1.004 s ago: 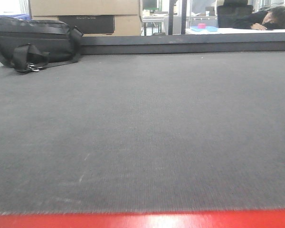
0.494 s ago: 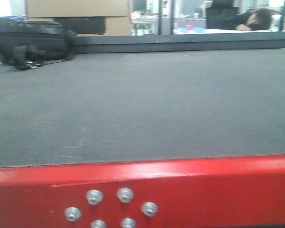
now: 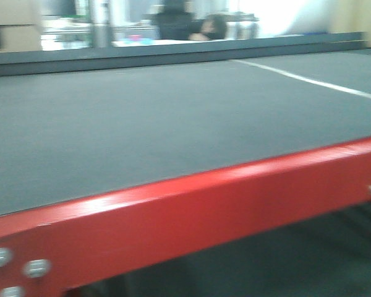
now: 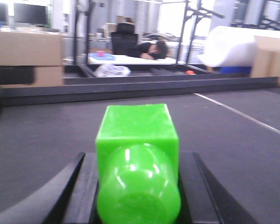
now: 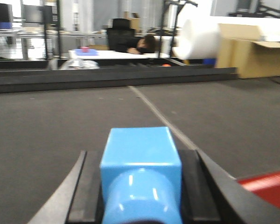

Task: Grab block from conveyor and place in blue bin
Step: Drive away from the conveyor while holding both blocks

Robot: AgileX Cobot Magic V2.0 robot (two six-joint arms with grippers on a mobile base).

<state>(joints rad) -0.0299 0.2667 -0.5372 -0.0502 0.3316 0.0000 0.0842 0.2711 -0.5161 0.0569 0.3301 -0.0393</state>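
Since half a second ago the front view has swung to the side. The black bag at the far left has dropped out of it, and the red frame that lay level across the bottom now runs at a slant, climbing toward the right. A white line now crosses the far right of the belt. We see the conveyor as a wide dark grey surface, blurred in this view, with a few round bolts at the frame's lower left end.

From the left wrist we look along the left claw. It is clenched on a green block, a bright cube with a rounded glossy part facing the camera. The black fingers press against the block's two sides. The block sits in the claw with the grey belt stretching out beyond it; we cannot tell whether its underside touches the belt.

From the right wrist we see the same arrangement. The right claw grips a blue block, a light blue cube with a rounded front, squeezed between the two dark fingers. The white line runs away across the belt just beyond this block, and a corner of the red frame shows at the lower right of that view.

Past the far edge of the conveyor, a person rests head down on a counter. A large white roll lies to the right, with an open cardboard box beside it.
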